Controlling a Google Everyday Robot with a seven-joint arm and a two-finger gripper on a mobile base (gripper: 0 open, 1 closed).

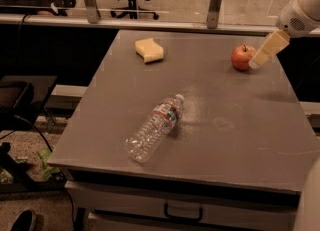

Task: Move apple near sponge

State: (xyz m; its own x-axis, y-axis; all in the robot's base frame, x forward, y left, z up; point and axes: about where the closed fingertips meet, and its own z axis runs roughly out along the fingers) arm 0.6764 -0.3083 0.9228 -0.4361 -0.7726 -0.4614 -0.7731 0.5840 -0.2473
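Observation:
A small red apple sits on the grey table at the far right. A pale yellow sponge lies at the far middle-left of the table, well apart from the apple. My gripper comes in from the upper right on a white arm. Its pale yellow fingers slant down to the apple's right side, right next to it.
A clear plastic water bottle with a red label lies on its side near the table's middle front. A glass rail with metal posts runs behind the table. Office chairs stand beyond it. A drawer handle shows below the front edge.

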